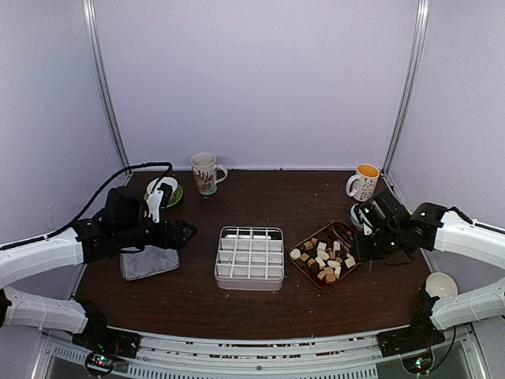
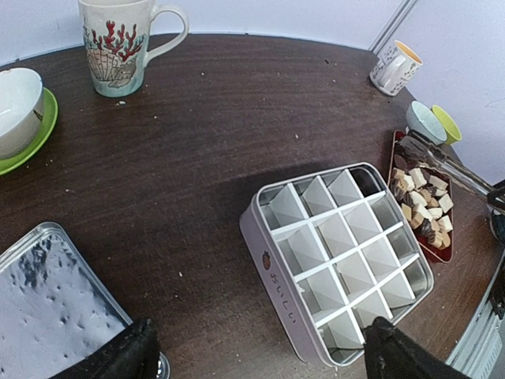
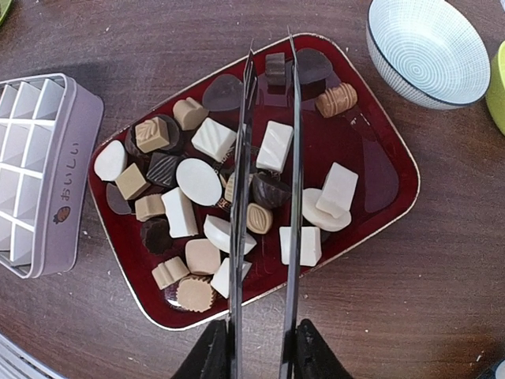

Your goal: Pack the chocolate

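A divided box (image 1: 248,283) sits mid-table. A lid (image 1: 149,262) lies to its left, and a tray (image 3: 375,170) holding the chocolates (image 3: 199,181) lies just to its right. The tongs (image 3: 293,158) reach over the tray, above the chocolates. Behind the box stands a mug (image 1: 204,173); a second mug (image 1: 364,182) stands at the back right. A bowl (image 1: 161,188) rests on a saucer (image 1: 175,196) at the back left. A second bowl (image 3: 428,49) sits just behind the tray.

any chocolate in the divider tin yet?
No, every compartment of the tin is bare; the chocolate lies in the red tray.
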Action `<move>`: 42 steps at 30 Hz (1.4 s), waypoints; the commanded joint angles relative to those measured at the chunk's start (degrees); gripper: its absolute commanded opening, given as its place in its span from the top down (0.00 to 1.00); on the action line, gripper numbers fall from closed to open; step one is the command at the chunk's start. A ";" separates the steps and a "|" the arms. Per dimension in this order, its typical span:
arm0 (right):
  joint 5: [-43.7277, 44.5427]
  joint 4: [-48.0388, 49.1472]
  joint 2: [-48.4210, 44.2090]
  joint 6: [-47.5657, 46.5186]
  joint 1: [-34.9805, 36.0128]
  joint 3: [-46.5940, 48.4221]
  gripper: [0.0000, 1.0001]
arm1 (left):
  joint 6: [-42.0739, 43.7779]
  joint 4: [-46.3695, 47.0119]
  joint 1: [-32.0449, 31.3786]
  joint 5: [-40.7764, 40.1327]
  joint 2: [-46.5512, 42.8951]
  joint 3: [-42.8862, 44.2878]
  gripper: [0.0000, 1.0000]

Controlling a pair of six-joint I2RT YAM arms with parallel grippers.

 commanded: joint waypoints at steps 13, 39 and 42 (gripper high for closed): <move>-1.03 3.92 2.40 -1.05 -1.40 0.29 0.79 | 1.24 1.30 0.31 0.23 2.53 2.92 0.08; -26.77 24.57 -9.40 -2.42 1.97 -2.26 0.88 | -0.69 3.00 0.29 1.91 4.21 1.63 0.08; -26.80 26.62 -7.61 -2.34 4.07 -1.87 0.89 | -0.76 2.65 0.34 1.86 4.08 1.49 0.08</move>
